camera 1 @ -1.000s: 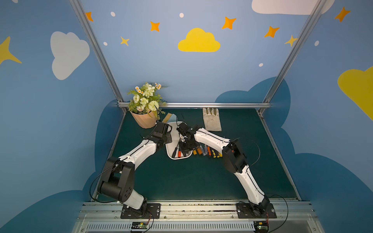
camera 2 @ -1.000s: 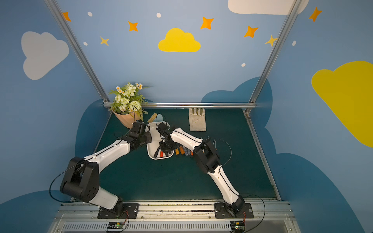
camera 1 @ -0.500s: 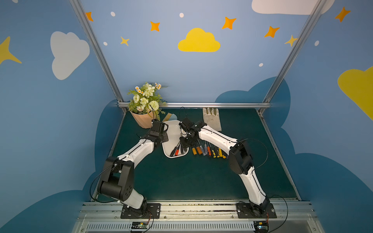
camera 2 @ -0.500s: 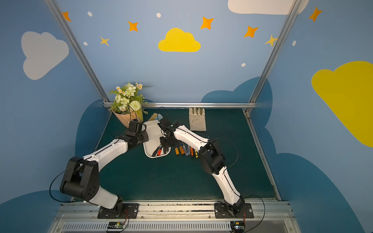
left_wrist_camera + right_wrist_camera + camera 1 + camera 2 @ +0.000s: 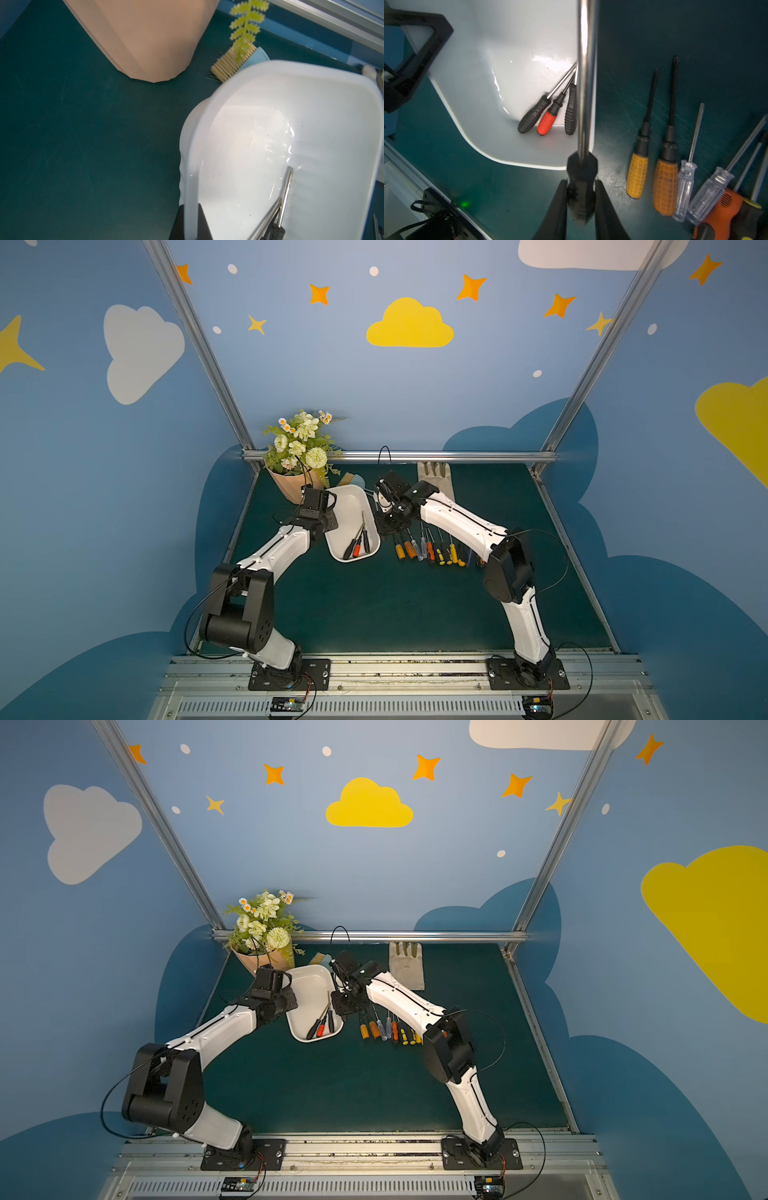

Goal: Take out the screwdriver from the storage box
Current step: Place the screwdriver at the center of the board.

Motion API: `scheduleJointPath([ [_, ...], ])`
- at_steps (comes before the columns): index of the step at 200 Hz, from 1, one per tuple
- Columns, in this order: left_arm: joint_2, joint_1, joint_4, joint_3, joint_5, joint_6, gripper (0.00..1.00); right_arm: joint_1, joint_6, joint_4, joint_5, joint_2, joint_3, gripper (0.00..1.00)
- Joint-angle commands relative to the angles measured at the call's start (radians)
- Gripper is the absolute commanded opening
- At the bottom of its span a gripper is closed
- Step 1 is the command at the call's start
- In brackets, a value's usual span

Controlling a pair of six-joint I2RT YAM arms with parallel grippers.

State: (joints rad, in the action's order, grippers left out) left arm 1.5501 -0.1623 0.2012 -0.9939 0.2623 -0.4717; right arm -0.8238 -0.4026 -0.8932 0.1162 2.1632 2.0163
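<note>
Step in hand, as I read it: carry the gripped driver clear of the storage box & lay it w/ the others. Nearest the arms' bases, at the box's near end, 3 drivers lie inside w/ handles bunched in the corner, a red-handled one between two black ones; leave those alone for now. Just right of the box a row of screwdrivers lies on the tabletop, handles toward the bases, shafts roughly parallel. The free slot is the gap between the box's right wall and the first yellow-orange handle. Over that gap hangs the right end effector, closed on the black handle of the held screwdriver, whose steel shaft runs above the box's right wall. The tip is out of frame, so can't say if it has cleared the rim. So: lift a bit before going sideways away from the box, hold the shaft parallel to the row, come down w/o nudging the neighbour, and let go low so it doesn't roll. On the box's left long side the left end effector is clamped on the rim, one finger inside & one outside; best it holds the box fixed until the shaft is away. Beyond the box's far end sit a brush, a flower pot to the left and a glove to the right, all out of the path.
</note>
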Motion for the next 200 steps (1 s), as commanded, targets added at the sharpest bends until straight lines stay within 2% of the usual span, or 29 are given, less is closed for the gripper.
scheduleJointPath([
  [1,-0.042,0.017,-0.029,-0.011,-0.005,-0.009,0.02,0.011,0.009,-0.014,0.012,-0.007,-0.031,0.0],
  [91,-0.06,0.044,-0.026,-0.009,-0.001,-0.015,0.02,0.014,0.033,-0.154,0.056,0.153,0.068,0.0],
  [200,-0.062,0.051,-0.029,-0.008,-0.027,-0.026,0.02,0.027,0.044,-0.312,0.009,0.335,0.25,0.0],
])
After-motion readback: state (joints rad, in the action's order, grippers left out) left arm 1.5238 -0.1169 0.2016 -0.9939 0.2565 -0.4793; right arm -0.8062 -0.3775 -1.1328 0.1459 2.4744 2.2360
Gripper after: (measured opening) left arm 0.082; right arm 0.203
